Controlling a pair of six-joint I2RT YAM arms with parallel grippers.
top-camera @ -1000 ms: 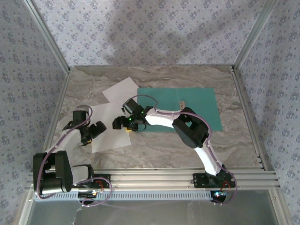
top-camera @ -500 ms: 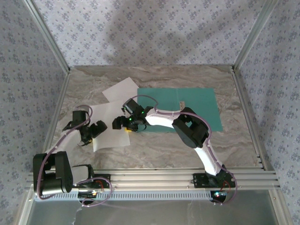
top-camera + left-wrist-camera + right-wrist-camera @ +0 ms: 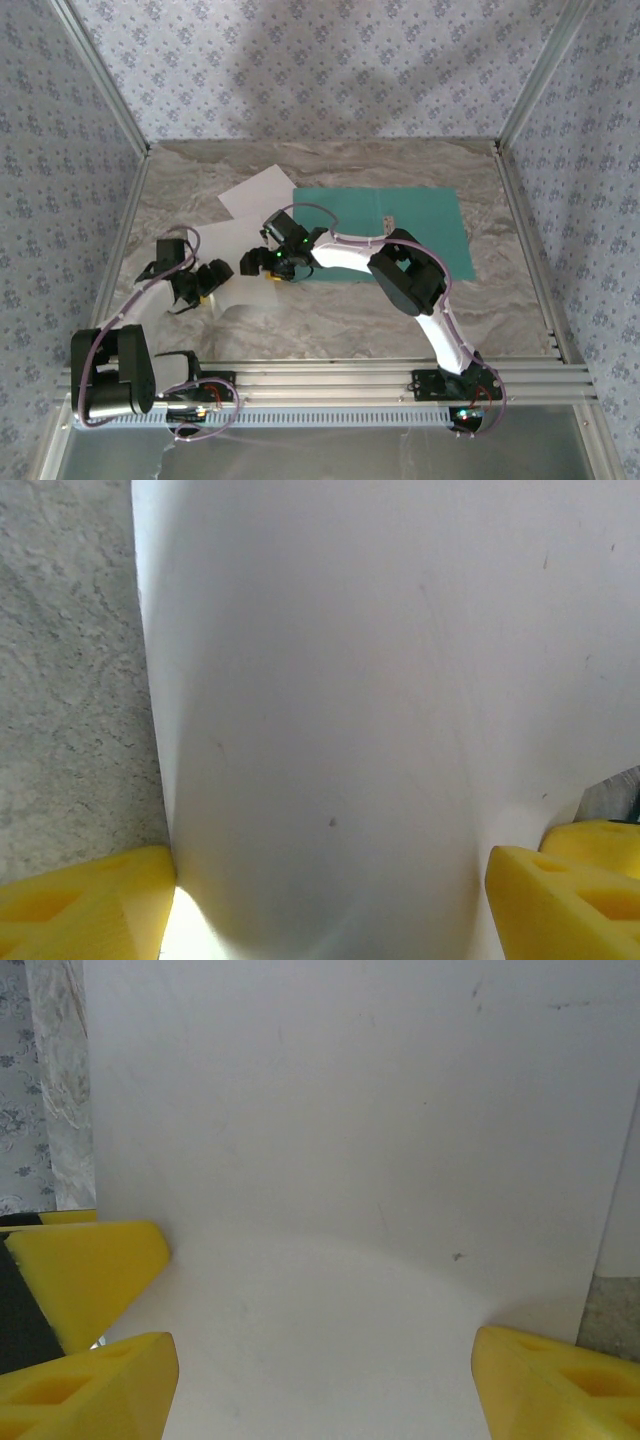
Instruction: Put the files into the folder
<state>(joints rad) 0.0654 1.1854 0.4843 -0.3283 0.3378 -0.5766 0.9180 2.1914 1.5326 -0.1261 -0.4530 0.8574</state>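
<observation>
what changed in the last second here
The left gripper slid right, toward the right gripper, pushing the left edge of the near white sheet along. That sheet now bows up between them and covers less of the table. Both sets of jaws stand open, and nothing was clamped or released. The right gripper, the far sheet and the green folder stayed put.
</observation>
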